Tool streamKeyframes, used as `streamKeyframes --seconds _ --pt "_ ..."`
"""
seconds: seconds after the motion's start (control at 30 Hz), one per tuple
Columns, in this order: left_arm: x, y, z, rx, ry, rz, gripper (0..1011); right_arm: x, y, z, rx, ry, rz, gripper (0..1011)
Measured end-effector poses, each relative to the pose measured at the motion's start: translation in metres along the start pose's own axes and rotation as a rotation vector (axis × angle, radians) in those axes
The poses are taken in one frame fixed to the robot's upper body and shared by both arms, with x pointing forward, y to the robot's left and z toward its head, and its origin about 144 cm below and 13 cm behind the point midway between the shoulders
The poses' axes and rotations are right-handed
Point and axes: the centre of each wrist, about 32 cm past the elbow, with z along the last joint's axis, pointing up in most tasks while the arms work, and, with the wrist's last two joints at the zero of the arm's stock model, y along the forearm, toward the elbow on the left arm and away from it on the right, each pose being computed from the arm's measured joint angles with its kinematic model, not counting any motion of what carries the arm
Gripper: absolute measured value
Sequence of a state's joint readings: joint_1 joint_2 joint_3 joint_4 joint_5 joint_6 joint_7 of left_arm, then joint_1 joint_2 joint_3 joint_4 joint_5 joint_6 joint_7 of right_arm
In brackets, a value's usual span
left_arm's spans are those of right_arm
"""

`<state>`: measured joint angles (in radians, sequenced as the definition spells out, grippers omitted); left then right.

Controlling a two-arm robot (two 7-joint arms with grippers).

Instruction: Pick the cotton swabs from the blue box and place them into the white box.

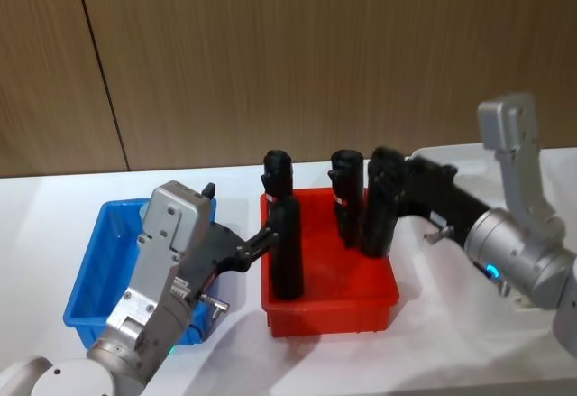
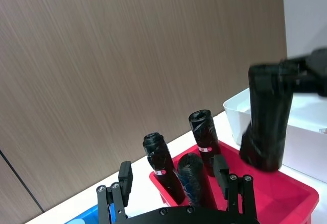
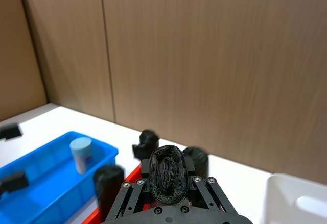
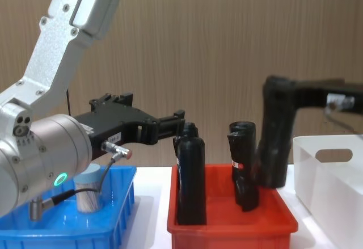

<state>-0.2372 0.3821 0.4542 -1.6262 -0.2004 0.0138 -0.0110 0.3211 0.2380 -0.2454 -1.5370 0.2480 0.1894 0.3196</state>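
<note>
One cotton swabs tub (image 3: 82,154) with a pale blue lid stands in the blue box (image 3: 36,183); from the chest it shows as the tub (image 4: 87,193) behind my left arm's cable. My left gripper (image 2: 172,173) is open over the red bin, its fingers (image 2: 220,168) wide on either side of a black cylinder (image 2: 194,180). My right gripper (image 3: 167,170) is shut on another black cylinder (image 4: 277,141), held over the red bin's right side. The white box (image 4: 334,186) stands at the far right.
The red bin (image 1: 329,301) sits between the blue box (image 1: 95,270) and the white box (image 1: 455,154). Several tall black cylinders (image 1: 345,193) stand in it. A wood-panelled wall runs close behind the table.
</note>
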Motion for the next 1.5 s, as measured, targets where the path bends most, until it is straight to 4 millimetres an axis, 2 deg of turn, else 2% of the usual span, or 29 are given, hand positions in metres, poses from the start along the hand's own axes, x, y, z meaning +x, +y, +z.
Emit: streamKeyframes --seconds 0.07,0.4,0.63,0.97,1.3,1.37,1.4,1.5 --pt "0.0 0.0 0.0 0.0 0.0 0.0 1004 0.004 -0.002 0.01 0.02 -0.012 -0.024 346" --pt "0.0 0.0 0.0 0.0 0.0 0.0 1004 0.025 -0.006 0.03 0.053 -0.06 -0.128 346" --pt "0.0 0.0 0.0 0.0 0.0 0.0 1004 0.041 -0.005 0.031 0.043 -0.088 -0.192 346" --pt "0.0 0.0 0.0 0.0 0.0 0.0 1004 0.066 0.001 0.02 -0.001 -0.115 -0.275 346" --pt "0.0 0.0 0.0 0.0 0.0 0.0 1004 0.089 0.013 -0.004 -0.059 -0.1 -0.329 346" --pt "0.0 0.0 0.0 0.0 0.0 0.0 1004 0.092 0.015 -0.007 -0.067 -0.095 -0.335 364" --pt "0.0 0.0 0.0 0.0 0.0 0.0 1004 0.095 0.016 -0.011 -0.074 -0.09 -0.341 411" --pt "0.0 0.0 0.0 0.0 0.0 0.0 1004 0.097 0.018 -0.014 -0.079 -0.085 -0.347 465"
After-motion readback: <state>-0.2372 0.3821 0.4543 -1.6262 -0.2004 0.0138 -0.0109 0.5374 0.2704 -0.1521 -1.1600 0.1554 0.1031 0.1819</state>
